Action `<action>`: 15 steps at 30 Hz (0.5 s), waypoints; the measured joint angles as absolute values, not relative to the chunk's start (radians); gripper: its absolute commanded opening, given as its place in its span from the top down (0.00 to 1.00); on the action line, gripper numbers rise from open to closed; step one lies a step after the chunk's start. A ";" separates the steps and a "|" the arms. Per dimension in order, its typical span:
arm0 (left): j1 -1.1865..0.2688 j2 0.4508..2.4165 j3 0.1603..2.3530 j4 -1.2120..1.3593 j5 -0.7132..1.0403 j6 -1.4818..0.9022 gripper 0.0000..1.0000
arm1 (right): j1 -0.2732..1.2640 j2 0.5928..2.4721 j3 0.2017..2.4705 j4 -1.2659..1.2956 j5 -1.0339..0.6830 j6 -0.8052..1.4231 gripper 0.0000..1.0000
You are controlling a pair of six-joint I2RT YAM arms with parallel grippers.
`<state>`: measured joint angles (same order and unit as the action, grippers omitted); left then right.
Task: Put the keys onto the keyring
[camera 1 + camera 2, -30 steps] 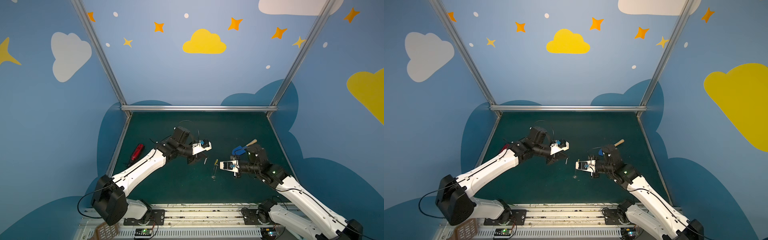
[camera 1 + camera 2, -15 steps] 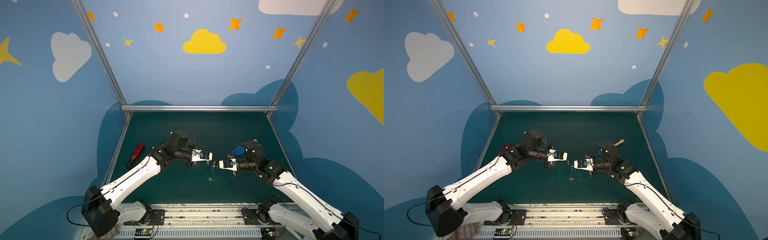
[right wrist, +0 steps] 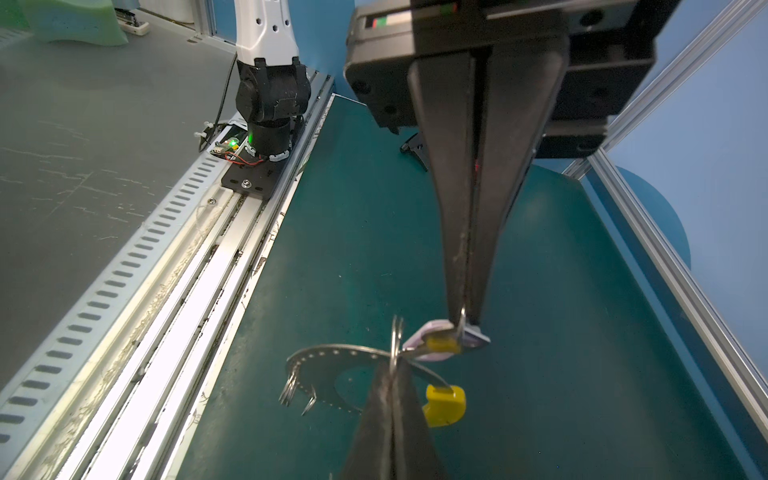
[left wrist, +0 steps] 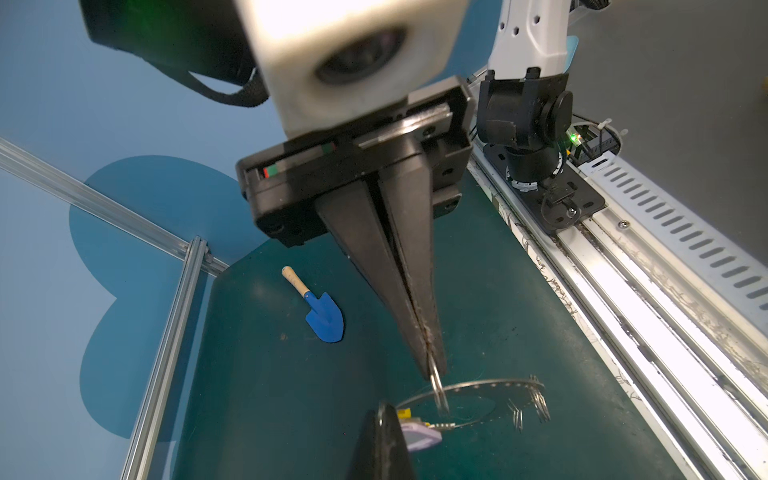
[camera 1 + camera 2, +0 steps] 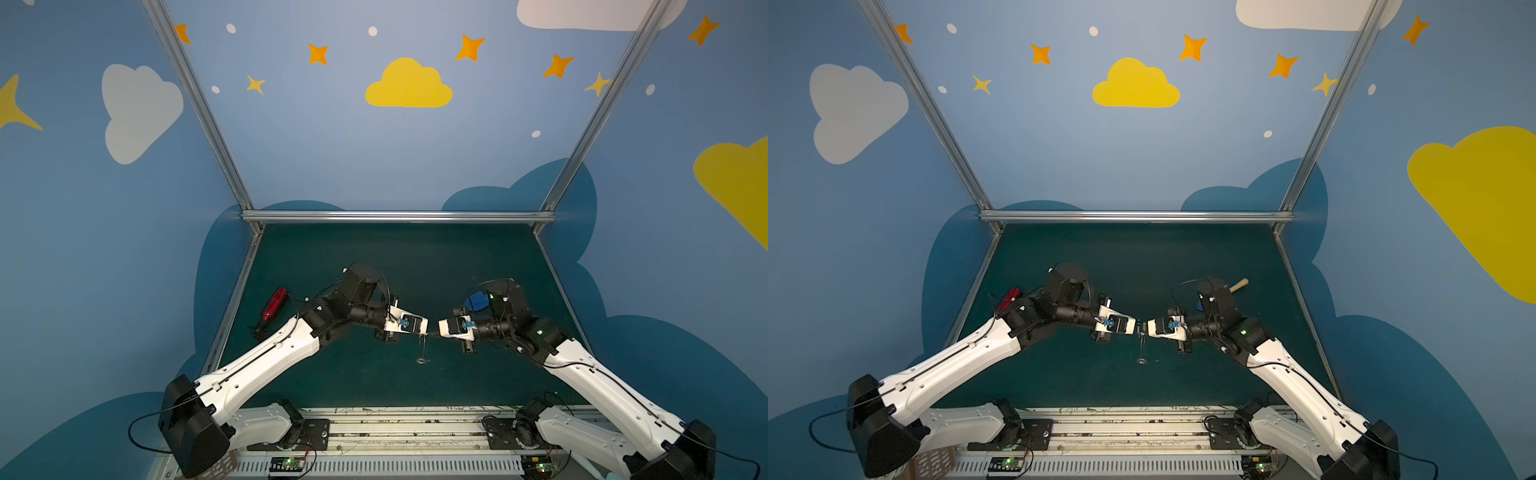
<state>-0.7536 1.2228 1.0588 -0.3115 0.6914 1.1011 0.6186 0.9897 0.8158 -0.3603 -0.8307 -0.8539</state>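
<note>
The keyring, a flat grey holed hoop with a yellow cover and tiny silver loops, hangs above the green mat. My right gripper is shut on one small loop of it. In both top views the keyring shows edge-on as a thin line under the fingertips. My left gripper is shut on the keys: the white tag sits at its tip and the silver key points at the hoop. The two grippers stand tip to tip, left gripper and right gripper, almost touching.
A blue toy shovel with a wooden handle lies on the mat behind the right arm. A red-handled tool lies near the left frame post. The metal rail with both arm bases runs along the mat's front edge.
The left arm has swung in toward the right one. The gap between the two gripper tips has closed, and the key now sits right at the hoop.
</note>
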 measured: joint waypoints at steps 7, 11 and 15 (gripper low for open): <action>-0.769 1.203 1.059 -0.342 0.704 1.144 0.97 | 0.619 0.990 0.833 -0.384 -0.839 -0.853 1.00; -0.778 1.197 1.060 -0.359 0.710 1.164 0.97 | 0.619 0.991 0.842 -0.403 -0.840 -0.856 1.00; -0.788 1.196 1.060 -0.363 0.710 1.177 0.97 | 0.619 0.998 0.849 -0.421 -0.847 -0.862 1.00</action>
<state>-0.7883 1.1961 1.0599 -0.3634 0.7101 1.1767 0.6186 0.9977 0.8490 -0.4206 -0.8474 -0.8619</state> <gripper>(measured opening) 0.049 0.054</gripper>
